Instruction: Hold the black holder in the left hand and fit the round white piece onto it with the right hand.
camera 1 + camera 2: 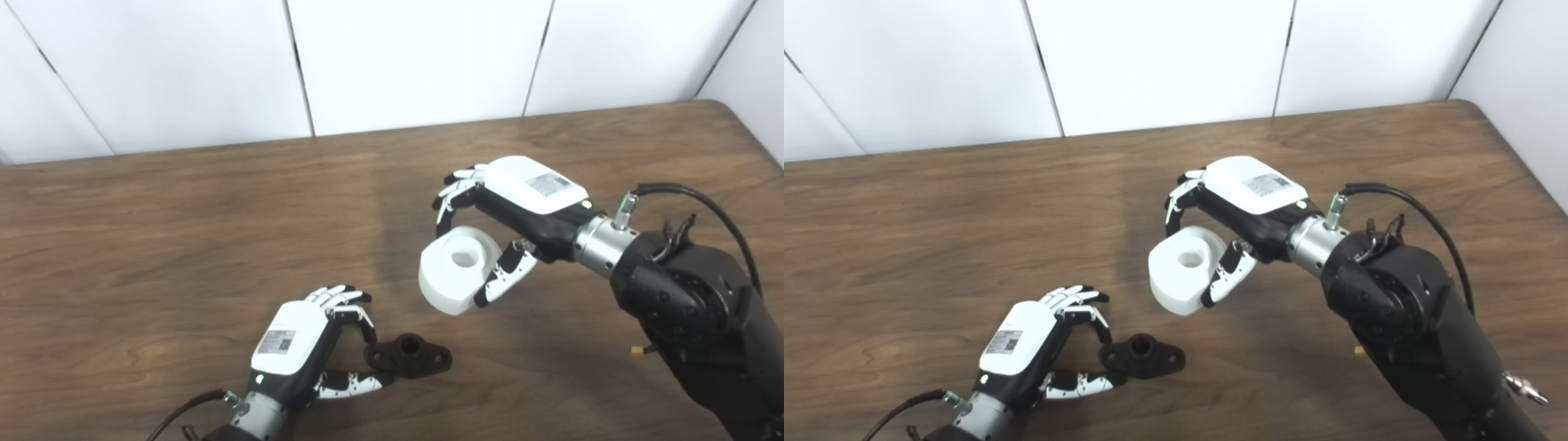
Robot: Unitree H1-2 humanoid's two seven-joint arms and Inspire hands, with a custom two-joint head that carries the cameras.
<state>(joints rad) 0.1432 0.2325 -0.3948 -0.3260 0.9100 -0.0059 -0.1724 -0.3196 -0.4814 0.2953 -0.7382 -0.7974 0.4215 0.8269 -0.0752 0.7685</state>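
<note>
The black holder [409, 354] lies flat on the wooden table [184, 233] near the front, its short central post pointing up. My left hand [306, 343] pinches the holder's left end between thumb and fingers. The round white piece [456, 269], a thick ring with a centre hole, hangs tilted in the air above and to the right of the holder. My right hand [508, 208] is shut on it, fingers over its far side and thumb on its near right side. The same scene shows in the right eye view: holder [1145, 355], white piece [1185, 269].
White wall panels [416, 55] stand behind the table's far edge. The table's right edge and rounded corner [744, 116] lie beyond my right arm. A black cable [704, 202] loops over the right forearm.
</note>
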